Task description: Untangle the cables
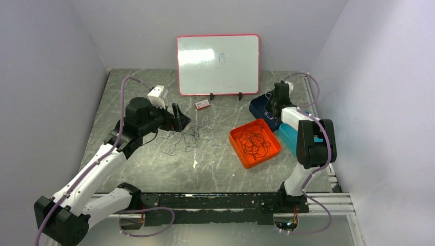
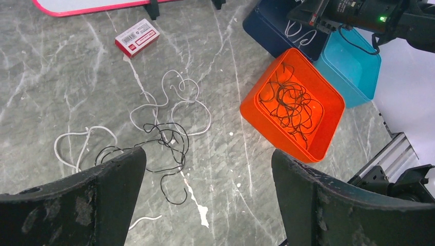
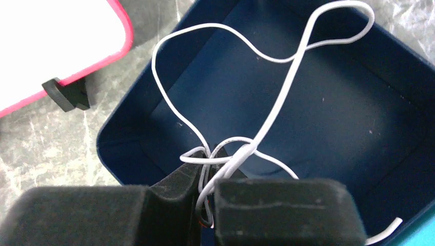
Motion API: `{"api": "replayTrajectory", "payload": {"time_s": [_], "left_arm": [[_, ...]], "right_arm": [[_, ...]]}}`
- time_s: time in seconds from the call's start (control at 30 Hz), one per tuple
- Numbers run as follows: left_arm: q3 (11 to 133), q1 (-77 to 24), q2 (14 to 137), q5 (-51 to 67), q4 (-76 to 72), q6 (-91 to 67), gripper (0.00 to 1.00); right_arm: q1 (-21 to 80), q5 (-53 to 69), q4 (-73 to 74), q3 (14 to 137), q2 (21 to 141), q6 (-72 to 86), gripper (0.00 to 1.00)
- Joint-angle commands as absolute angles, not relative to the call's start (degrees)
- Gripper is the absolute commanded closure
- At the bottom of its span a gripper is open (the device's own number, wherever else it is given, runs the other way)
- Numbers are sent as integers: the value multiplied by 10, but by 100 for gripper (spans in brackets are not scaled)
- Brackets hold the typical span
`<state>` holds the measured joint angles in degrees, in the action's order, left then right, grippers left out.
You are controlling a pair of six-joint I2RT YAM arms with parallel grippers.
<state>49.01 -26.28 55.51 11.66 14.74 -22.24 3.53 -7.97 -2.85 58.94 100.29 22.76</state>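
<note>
A loose tangle of thin black and white cables (image 1: pixel 180 136) lies on the table left of centre; it also shows in the left wrist view (image 2: pixel 164 134). My left gripper (image 1: pixel 179 119) hovers over it, open and empty, with its jaws (image 2: pixel 208 156) wide apart. More black cables (image 2: pixel 290 100) lie in an orange bin (image 1: pixel 241 150). My right gripper (image 1: pixel 270 106) is over a dark blue bin (image 3: pixel 328 118). It is shut (image 3: pixel 211 171) on a looped white cable (image 3: pixel 241 154) that hangs into the bin.
A light blue bin (image 1: pixel 288 137) stands to the right of the orange bin, in front of the dark blue one. A whiteboard (image 1: pixel 218 64) stands at the back. A small red and white box (image 1: pixel 202 104) lies in front of it. Walls close the left, right and back sides.
</note>
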Motion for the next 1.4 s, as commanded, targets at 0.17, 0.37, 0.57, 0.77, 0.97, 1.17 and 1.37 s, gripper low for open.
{"api": "replayTrajectory", "payload": {"time_s": [0.17,0.37,0.57,0.77,0.97,1.17,1.37], "left_arm": [[503,-258,560,102,150,-216,4],[497,-258,559,94,152,-216,3],[487,-258,563,103,142,-219,4],[482,-258,564,99,137,-221,3],[461,-258,566,74,125,-238,4],[422,-239,570,66,109,-271,3],[392,-208,577,85,92,-297,4]], "right_arm": [[30,-80,16,600,1014,253,85],[29,-98,21,594,981,255,58],[30,-127,26,584,929,258,48],[30,-153,31,581,847,247,43],[30,-86,39,584,785,219,43],[77,-30,80,613,751,193,44],[186,44,137,671,795,145,44]]}}
